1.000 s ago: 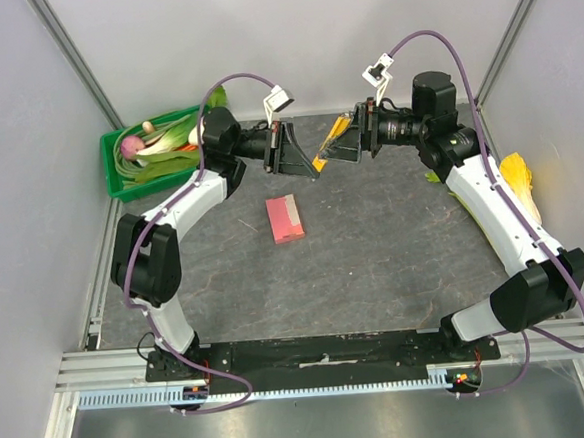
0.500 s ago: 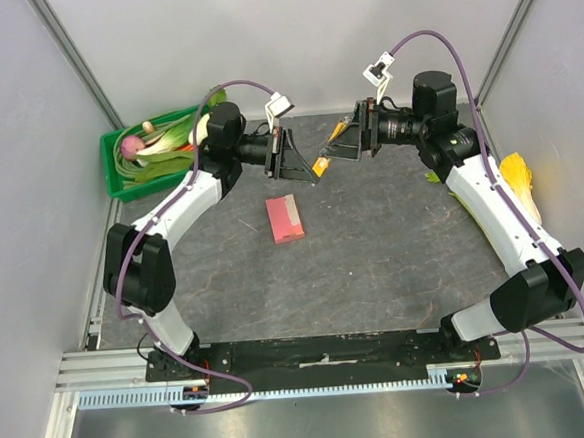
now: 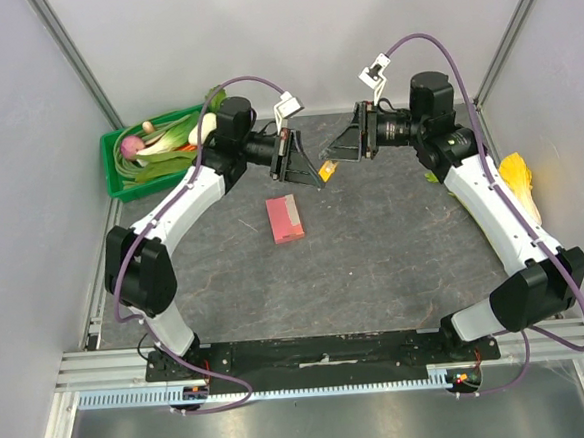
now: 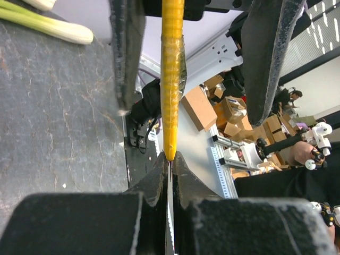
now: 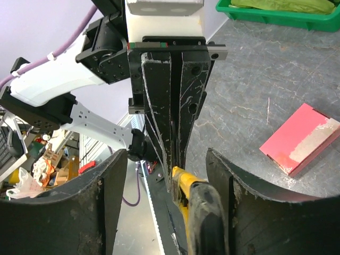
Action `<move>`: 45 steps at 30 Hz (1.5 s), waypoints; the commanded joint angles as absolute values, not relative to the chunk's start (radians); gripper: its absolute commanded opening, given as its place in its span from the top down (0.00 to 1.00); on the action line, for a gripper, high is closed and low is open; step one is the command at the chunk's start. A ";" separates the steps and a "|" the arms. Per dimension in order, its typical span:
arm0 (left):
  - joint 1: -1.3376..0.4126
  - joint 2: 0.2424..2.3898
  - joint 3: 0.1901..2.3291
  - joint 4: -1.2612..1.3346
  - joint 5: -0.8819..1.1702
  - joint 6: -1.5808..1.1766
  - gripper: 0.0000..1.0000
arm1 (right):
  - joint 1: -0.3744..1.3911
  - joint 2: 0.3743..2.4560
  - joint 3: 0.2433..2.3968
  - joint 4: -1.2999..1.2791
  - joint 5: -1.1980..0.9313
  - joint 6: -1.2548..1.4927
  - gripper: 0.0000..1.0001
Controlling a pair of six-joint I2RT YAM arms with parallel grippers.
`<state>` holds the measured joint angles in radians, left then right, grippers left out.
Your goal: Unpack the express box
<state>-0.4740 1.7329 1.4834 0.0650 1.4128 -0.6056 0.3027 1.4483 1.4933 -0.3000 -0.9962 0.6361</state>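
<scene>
The left gripper [image 3: 312, 172] and right gripper [image 3: 338, 154] meet in the air near the back. A yellow-orange flat thing [image 4: 171, 79] is held in the left gripper between them, with open space around it. The two arms curve along the left and right sides. Between them there is open table [image 3: 375, 263] with room all around the express box [image 3: 285, 218]. A green crate [image 3: 130, 193] of vegetables blocks the back left corner. A yellow thing [image 3: 522, 178] lies by the right wall. Grey walls [image 3: 30, 197] close in three sides.
</scene>
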 commanded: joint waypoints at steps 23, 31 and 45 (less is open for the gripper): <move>-0.456 1.704 1.640 -0.531 1.370 -0.106 0.98 | 0.310 1.440 1.549 -0.425 -1.006 0.557 0.37; -0.465 1.730 1.672 -0.532 1.371 -0.110 0.98 | 0.310 1.445 1.551 -0.425 -1.009 0.560 0.42; -0.474 1.753 1.681 -0.540 1.353 -0.111 0.98 | 0.313 1.454 1.522 -0.430 -0.985 0.534 0.66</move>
